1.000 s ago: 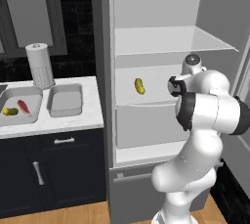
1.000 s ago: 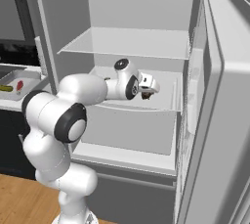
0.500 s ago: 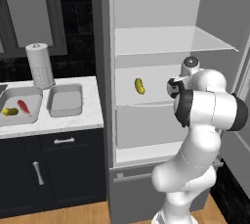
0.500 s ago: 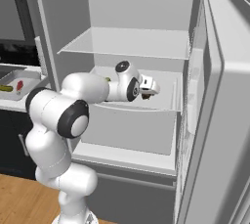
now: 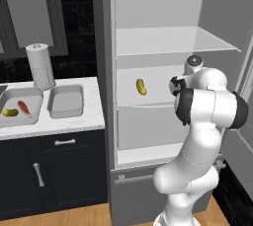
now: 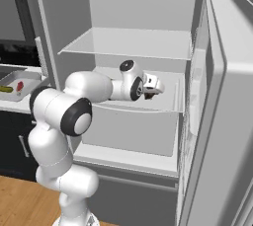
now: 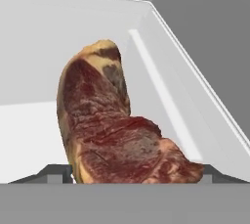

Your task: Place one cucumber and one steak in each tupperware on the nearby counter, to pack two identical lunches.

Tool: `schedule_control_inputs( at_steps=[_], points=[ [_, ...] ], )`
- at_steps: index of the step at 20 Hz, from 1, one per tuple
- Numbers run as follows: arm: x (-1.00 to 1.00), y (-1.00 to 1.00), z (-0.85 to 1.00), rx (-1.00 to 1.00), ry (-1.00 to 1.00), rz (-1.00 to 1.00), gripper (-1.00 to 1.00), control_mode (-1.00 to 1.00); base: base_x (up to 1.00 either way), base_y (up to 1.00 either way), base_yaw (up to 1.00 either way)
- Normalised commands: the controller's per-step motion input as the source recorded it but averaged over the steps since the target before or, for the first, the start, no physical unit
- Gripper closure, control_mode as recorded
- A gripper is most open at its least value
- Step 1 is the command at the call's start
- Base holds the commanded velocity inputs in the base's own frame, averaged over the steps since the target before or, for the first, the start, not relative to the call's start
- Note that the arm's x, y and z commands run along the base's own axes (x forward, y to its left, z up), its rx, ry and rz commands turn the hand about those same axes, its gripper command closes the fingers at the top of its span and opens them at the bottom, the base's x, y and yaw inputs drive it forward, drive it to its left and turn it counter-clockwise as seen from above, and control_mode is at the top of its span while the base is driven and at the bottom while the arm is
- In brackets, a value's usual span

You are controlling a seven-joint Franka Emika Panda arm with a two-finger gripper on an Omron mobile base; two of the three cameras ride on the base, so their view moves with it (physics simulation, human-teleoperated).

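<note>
Inside the open refrigerator (image 6: 207, 121), on its middle shelf (image 6: 168, 102), the end effector (image 6: 154, 88) is reaching toward the right wall, and the hand view shows a dark brown-red steak (image 7: 114, 130) lying close between the two fingertips (image 7: 57, 173). The fingers sit either side of the meat's lower edge, but whether they press on it cannot be told; the jaws look wide and no firm clamp is evident. Risk: the steak is thick, irregular and lying flat, so a closure low on the piece may pinch only a corner, letting it pivot on the shelf or slip out during withdrawal. The shelf wall lies just beside the meat and could foul a finger. The fingertip contact area is cut off at the bottom of the hand view, and in the left base view the arm's own body hides the end effector. A cucumber (image 5: 141, 87) lies further left on the same shelf. On the surface (image 5: 74, 121), one tupperware (image 5: 10, 124) holds a cucumber and a red steak; the other tupperware (image 5: 65, 114) shows nothing inside.
</note>
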Motion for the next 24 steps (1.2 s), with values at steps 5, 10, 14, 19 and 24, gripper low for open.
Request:
schedule_control_inputs(
  at_steps=[5, 10, 14, 19, 24],
  points=[
    [0.00, -0.02, -0.02, 0.00, 0.00, 0.00, 1.00, -1.00, 0.00, 0.00, 0.00],
    [0.00, 0.00, 0.00, 0.00, 0.00, 0.00, 1.00, -1.00, 0.00, 0.00, 0.00],
    [-0.03, 0.00, 0.01, 0.00, -0.01, 0.00, 1.00, -1.00, 0.00, 0.00, 0.00],
    [-0.28, 0.12, 0.07, -0.03, -0.10, 0.00, 1.00, -1.00, 0.00, 0.00, 0.00],
    [-0.39, 0.17, 0.18, -0.03, -0.13, 0.02, 1.00, -1.00, 0.00, 0.00, 0.00]
  ],
)
